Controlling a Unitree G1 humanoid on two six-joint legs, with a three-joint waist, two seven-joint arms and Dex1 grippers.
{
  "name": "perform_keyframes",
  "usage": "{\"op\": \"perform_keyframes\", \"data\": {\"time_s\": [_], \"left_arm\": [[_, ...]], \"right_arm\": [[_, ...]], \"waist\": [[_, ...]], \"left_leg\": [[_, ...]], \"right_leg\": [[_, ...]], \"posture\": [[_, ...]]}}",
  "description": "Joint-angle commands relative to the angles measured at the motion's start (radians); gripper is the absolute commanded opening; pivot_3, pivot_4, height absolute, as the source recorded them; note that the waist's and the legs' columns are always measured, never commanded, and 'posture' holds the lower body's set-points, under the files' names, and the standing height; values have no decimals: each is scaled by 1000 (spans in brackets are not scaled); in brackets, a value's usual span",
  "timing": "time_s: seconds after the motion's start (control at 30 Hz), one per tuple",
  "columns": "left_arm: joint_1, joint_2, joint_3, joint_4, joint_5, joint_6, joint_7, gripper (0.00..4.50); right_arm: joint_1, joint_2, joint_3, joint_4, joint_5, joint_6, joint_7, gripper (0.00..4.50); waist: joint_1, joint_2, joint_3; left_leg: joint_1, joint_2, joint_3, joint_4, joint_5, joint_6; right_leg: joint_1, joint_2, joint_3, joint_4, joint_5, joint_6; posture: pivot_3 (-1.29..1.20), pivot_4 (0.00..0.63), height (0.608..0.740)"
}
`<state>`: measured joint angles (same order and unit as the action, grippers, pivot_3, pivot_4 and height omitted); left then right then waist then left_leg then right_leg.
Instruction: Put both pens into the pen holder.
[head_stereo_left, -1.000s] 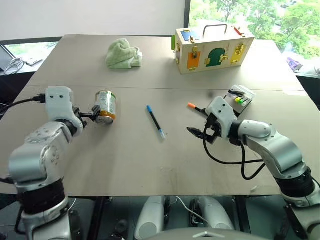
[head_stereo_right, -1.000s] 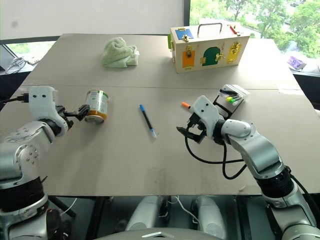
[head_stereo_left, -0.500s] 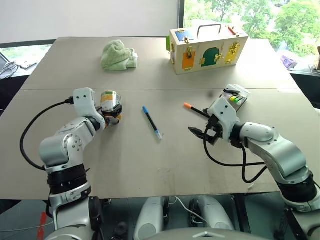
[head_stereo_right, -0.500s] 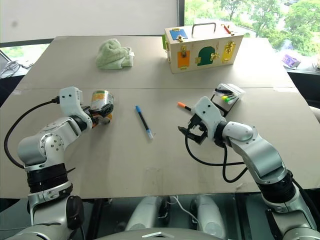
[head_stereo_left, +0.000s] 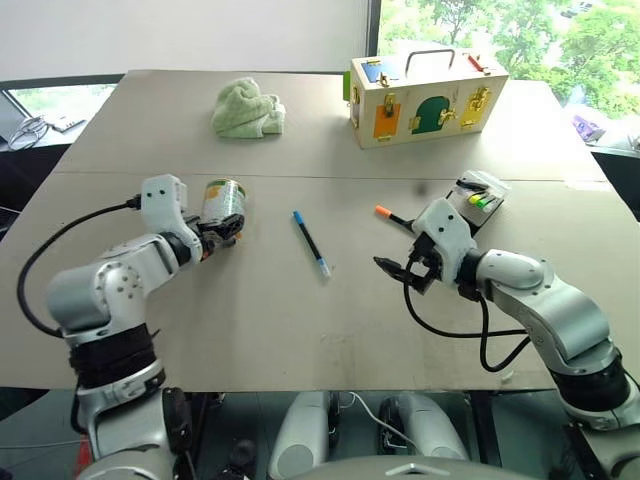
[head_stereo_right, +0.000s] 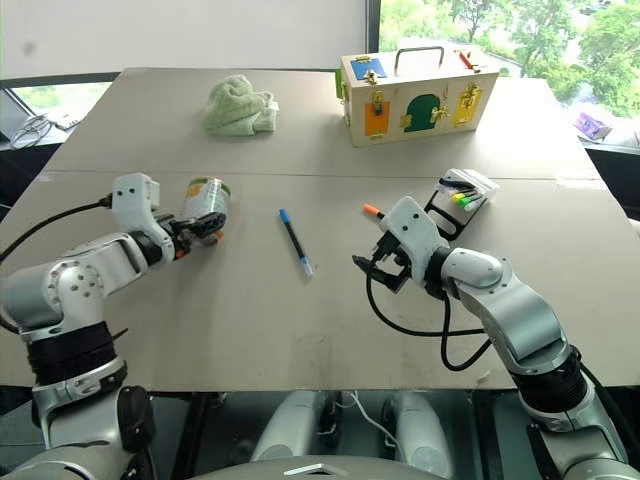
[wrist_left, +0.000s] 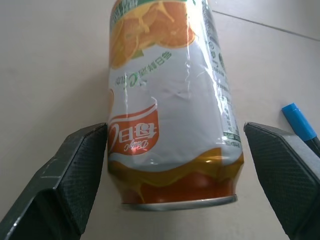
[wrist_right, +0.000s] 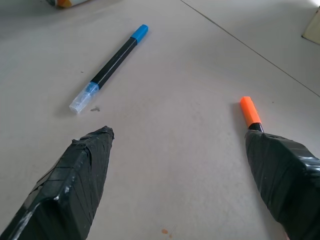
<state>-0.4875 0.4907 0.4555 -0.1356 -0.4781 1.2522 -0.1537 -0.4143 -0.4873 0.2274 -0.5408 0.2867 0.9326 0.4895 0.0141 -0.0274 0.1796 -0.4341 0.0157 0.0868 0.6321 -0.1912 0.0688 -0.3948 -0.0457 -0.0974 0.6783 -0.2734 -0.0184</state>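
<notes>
Here the left gripper (wrist_left: 172, 190) has its two fingers spread wide on either side of an orange-drink can (head_stereo_left: 222, 205); the left wrist view shows one finger (wrist_left: 65, 175) touching the can's side and the other standing a little off it, so nothing is pinched. The right gripper (head_stereo_left: 398, 268) hangs over bare table (head_stereo_left: 300, 330) with its fingers spread, holding nothing. The blue-ended pen (head_stereo_left: 311, 243) lies flat between the two arms, apart from both. The orange-capped pen (head_stereo_left: 390, 216) lies just beyond the right gripper, its cap (wrist_right: 249, 112) showing past one fingertip in the right wrist view. The pen holder (head_stereo_left: 478, 200), with yellow and green highlighters in it, sits beside the right wrist. At the far side lie a green cloth (head_stereo_left: 247, 108) and a wooden latch box (head_stereo_left: 427, 97)
</notes>
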Motion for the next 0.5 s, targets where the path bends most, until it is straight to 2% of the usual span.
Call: {"op": "perform_keyframes", "data": {"time_s": [0.03,0.27,0.4,0.5], "left_arm": [[-10,7,-10,-2,39,-44,28,4456],[-9,-15,21,6,77,-99,83,4456],[-2,-3,43,29,99,-155,108,3278],[-2,-4,73,34,95,-177,120,3273]], "right_arm": [[-2,-4,-14,-31,-6,-12,-8,4500],[1,1,-12,-33,-11,-11,-13,4500],[-1,5,-8,-30,-13,-14,-15,4500],[-2,6,-7,-29,-13,-15,-16,4500]], "waist": [[-2,0,0],[-2,0,0],[-4,0,0],[-5,0,0]], "left_leg": [[0,0,0,0,0,0],[0,0,0,-1,0,0],[1,0,0,-1,0,0],[0,0,0,-1,0,0]], "right_leg": [[0,0,0,0,0,0],[0,0,0,0,0,0],[0,0,0,0,0,0],[-1,0,0,0,0,0]], "posture": [[0,150,740],[0,150,740],[0,150,740],[0,150,740]]}}
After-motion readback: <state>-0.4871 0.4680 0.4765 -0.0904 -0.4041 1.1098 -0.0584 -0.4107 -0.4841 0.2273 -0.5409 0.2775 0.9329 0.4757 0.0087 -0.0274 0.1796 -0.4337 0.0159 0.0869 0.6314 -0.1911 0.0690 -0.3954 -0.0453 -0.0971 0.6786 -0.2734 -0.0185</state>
